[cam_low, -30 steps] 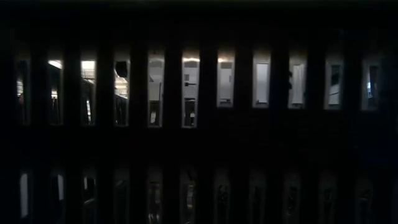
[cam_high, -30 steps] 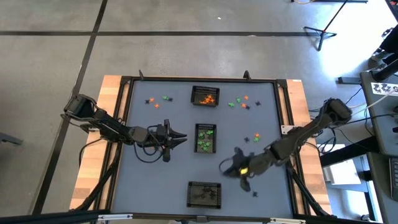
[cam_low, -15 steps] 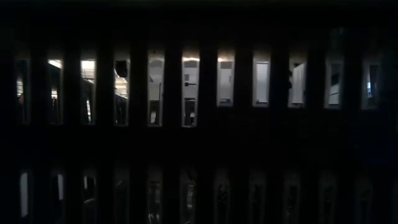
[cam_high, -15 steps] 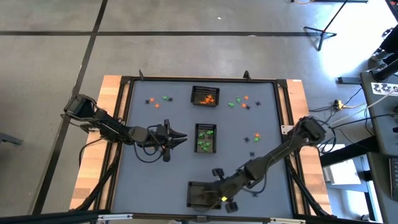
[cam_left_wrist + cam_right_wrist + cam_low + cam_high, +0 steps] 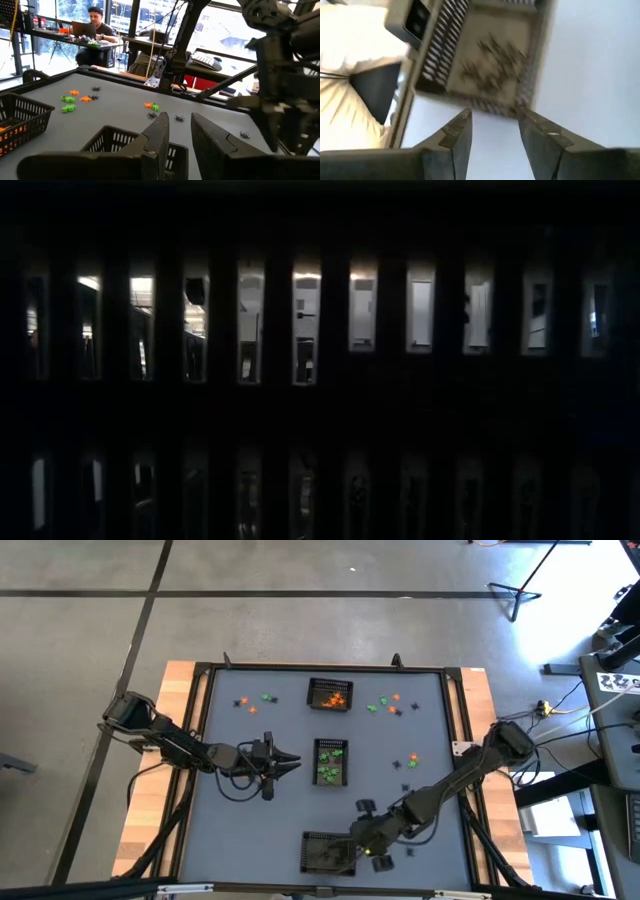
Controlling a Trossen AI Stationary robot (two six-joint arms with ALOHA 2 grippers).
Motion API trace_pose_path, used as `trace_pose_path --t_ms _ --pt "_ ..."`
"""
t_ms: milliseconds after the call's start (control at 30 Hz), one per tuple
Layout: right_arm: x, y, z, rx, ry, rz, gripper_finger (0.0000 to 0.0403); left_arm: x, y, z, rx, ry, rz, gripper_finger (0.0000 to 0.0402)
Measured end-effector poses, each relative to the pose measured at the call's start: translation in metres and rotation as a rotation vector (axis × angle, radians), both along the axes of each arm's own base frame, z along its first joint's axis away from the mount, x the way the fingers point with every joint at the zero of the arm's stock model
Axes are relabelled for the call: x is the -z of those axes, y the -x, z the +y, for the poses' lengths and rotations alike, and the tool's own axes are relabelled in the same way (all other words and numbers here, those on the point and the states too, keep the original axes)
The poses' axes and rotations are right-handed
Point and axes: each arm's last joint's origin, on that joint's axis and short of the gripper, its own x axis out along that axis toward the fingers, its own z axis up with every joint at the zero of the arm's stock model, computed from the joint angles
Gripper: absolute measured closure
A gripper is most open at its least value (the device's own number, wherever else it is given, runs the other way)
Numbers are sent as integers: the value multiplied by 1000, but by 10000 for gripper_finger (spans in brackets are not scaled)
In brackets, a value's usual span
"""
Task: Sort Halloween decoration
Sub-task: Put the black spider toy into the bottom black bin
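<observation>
Three black mesh baskets stand in a row down the table's middle: a far one point(image 5: 330, 695) with orange trinkets, a middle one point(image 5: 331, 761) with green ones, and a near one point(image 5: 328, 852) with black ones point(image 5: 492, 62). Loose Halloween decoration lies at the far left point(image 5: 255, 699), the far right point(image 5: 384, 704) and the right point(image 5: 405, 761). My right gripper point(image 5: 360, 842) hangs open by the near basket's right end, slanting down, with nothing between its fingers point(image 5: 492, 130). My left gripper point(image 5: 288, 762) waits level, left of the middle basket, its fingers point(image 5: 180, 140) a little apart and empty.
A raised dark frame point(image 5: 205, 690) runs round the grey table top. One black trinket point(image 5: 410, 852) lies right of the near basket. The low view looks through dark mesh bars point(image 5: 320, 380) into the room. People sit at desks point(image 5: 95, 20) beyond the table.
My right gripper has swung from the table's right middle toward the near edge and the near basket, tipping more steeply downward. It passed over the basket's right end and has drawn back a little. My left arm has kept still.
</observation>
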Motion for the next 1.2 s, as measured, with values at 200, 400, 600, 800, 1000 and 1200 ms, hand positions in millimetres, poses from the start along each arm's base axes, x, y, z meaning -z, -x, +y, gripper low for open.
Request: trace_pose_path --t_ms 200,400,600,800,1000,1200 --pt "-7 40 9 67 60 171 254 1 0 0 2 20 10 327" --pt "-3 82 32 124 105 316 255 2 0 -2 9 35 12 327" --pt "-2 107 51 164 88 348 255 2 0 -1 10 41 11 327" --pt "13 112 52 224 61 342 255 2 0 -1 10 40 11 327" --pt "48 119 44 225 -15 383 237 2 0 -1 10 40 11 327" --pt "68 127 29 311 5 434 198 2 0 -1 10 40 11 327"
